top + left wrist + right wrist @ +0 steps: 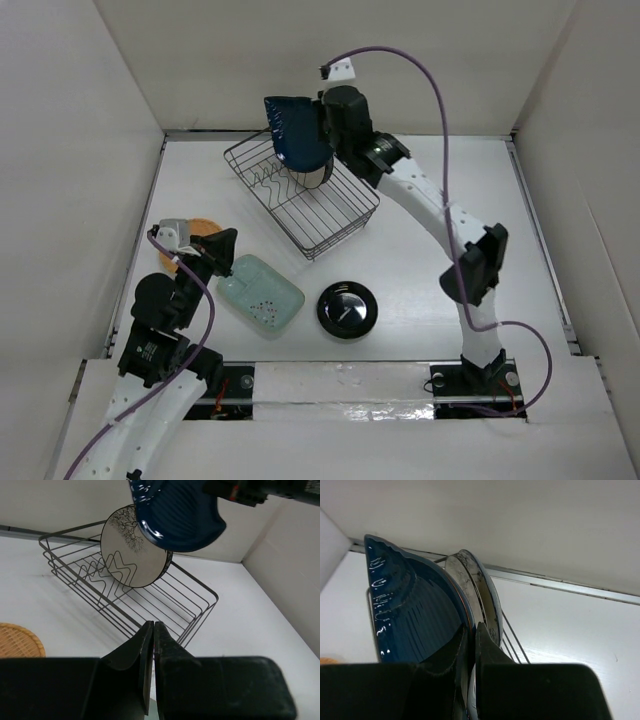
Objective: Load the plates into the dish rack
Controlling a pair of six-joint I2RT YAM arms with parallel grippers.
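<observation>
From above, the dish rack (318, 215) sits near the bench's far edge, left of centre. The right gripper (322, 138) holds the dark blue teardrop plate (297, 130) on edge above the rack's far end. The mint-green plate (260, 291) and black plate (347, 308) lie flat toward the near edge, and the orange plate (204, 227) is by the left edge beside the left gripper (222, 252).

In the left wrist view, that gripper's fingers are pressed together with nothing between them. The cream plate (131, 550) stands upright in the rack beyond.

In the right wrist view, the fingers pinch the blue plate's rim, just beside the cream plate.
</observation>
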